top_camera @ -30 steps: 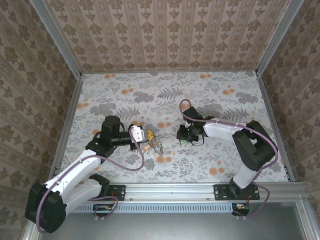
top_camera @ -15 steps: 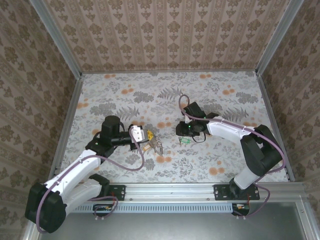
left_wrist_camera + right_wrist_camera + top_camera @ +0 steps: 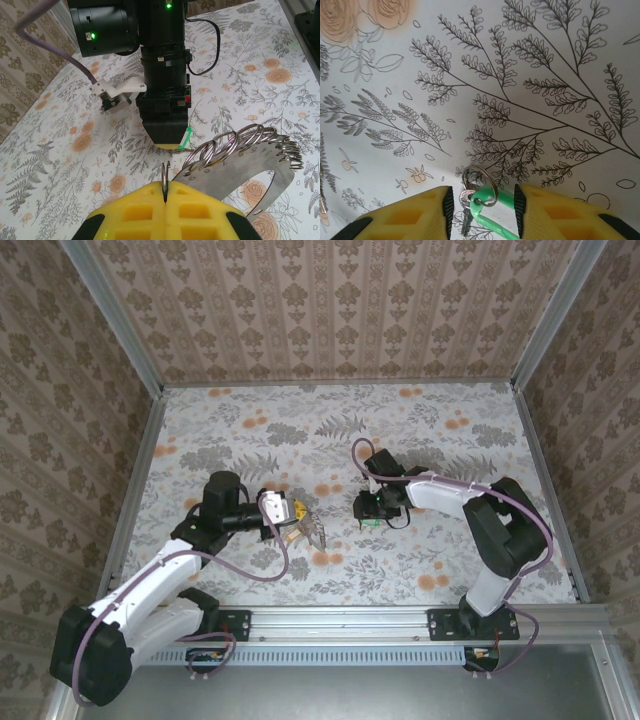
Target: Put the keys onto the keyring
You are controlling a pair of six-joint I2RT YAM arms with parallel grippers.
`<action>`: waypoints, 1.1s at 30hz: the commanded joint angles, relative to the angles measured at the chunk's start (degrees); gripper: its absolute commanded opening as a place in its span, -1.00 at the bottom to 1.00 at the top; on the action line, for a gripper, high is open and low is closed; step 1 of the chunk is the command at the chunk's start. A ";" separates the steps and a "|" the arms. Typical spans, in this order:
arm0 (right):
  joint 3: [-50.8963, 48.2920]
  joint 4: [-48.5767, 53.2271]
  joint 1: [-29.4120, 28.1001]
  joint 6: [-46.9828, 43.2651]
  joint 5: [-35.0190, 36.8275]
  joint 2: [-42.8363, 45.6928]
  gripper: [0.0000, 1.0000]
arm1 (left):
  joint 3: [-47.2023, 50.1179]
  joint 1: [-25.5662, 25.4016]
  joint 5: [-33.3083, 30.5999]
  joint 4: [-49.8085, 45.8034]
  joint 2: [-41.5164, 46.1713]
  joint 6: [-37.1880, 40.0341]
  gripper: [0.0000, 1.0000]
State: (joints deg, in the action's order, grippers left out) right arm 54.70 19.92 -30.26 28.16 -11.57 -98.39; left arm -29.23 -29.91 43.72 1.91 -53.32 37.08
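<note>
My left gripper (image 3: pixel 165 192) is shut on a thin wire ring of the keyring (image 3: pixel 235 170), a flat grey loop carrying several silvery split rings, held well above the table. From above, the left gripper (image 3: pixel 303 528) and keyring (image 3: pixel 316 534) sit left of centre. A small metal key (image 3: pixel 466 216) with a green tag (image 3: pixel 496 214) and a split ring (image 3: pixel 480 186) lies on the table. My right gripper (image 3: pixel 482 200) stands open around it, one yellow finger on each side. The right gripper (image 3: pixel 368 512) points down opposite the left one, the green tag (image 3: pixel 186 139) at its tip.
The floral tablecloth (image 3: pixel 330 430) covers the table, with patterned walls on three sides and a metal rail (image 3: pixel 340 618) along the near edge. The two grippers face each other closely at mid-table. A purple cable (image 3: pixel 362 452) loops off the right wrist.
The right gripper's jaws have spread wider while its arm stayed low over the green-tagged key. The left arm and keyring have stayed still.
</note>
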 commanded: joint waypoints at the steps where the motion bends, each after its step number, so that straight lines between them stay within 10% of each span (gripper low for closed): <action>1: 1.20 1.19 0.02 -1.27 -0.89 -1.01 -0.20 | -2.04 0.20 1.39 -0.59 0.49 0.21 -1.00; 33: -1.16 -1.47 -1.64 -3.07 -3.28 1.03 -0.55 | -2.06 0.20 0.99 -0.95 0.24 0.65 -1.00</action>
State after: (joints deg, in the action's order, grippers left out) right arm 54.96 19.20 -31.48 25.63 -13.80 -98.96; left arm -29.26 -29.91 43.68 1.61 -53.32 37.08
